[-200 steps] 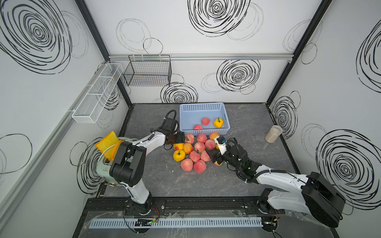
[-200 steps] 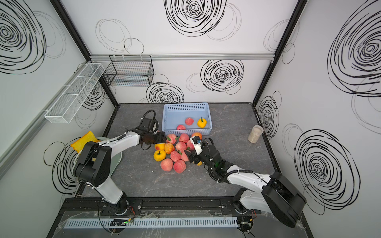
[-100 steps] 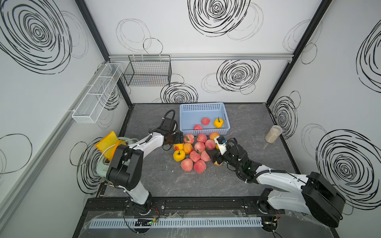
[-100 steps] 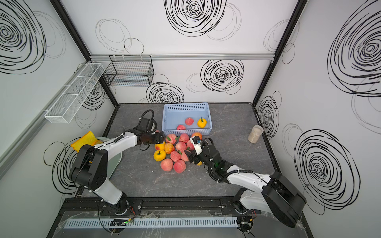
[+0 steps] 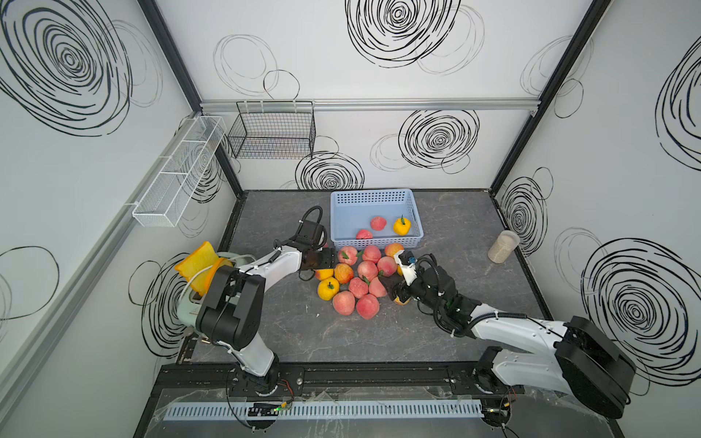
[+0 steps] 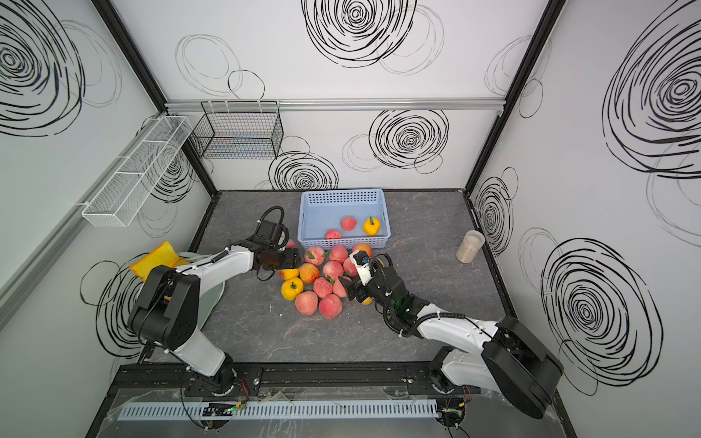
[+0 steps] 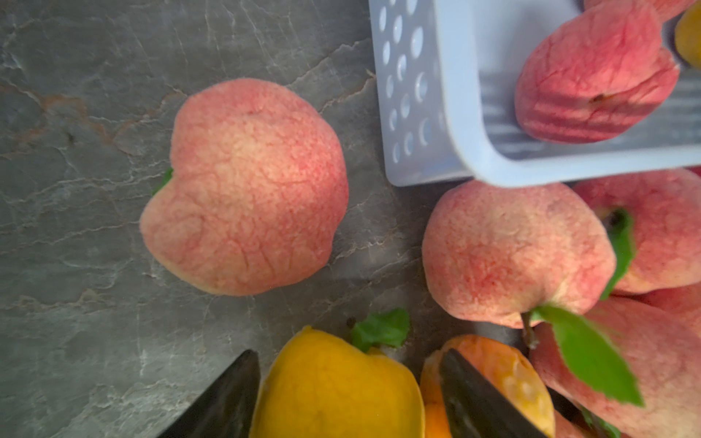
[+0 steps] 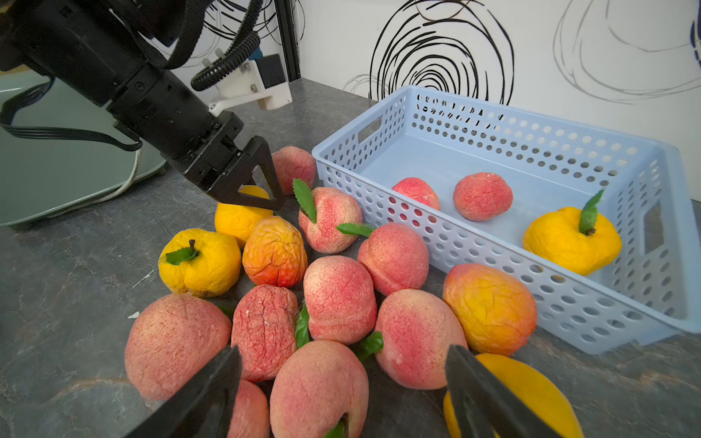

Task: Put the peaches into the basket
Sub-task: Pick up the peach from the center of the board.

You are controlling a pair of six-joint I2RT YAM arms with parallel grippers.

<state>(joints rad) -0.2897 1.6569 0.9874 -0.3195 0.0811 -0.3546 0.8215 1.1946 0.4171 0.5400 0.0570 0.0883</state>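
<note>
The basket (image 5: 373, 197) is positioned at the rear of the desk (image 5: 288, 333). Three peaches (image 5: 378, 223) are contained in it: two pink and one yellow. The remaining peaches (image 5: 367, 270) are heaped on the desk, just in front of the basket's near wall.

The left tool (image 7: 347, 354) is held open at the left edge of the heap. Its jaws are set on either side of a yellow peach (image 7: 333, 390), which rests on the desk.

The right tool (image 8: 343, 350) is likewise open at the right edge of the heap — a pink peach (image 8: 318, 386) lies between its jaws, and a gap is visible at one finger.
</note>
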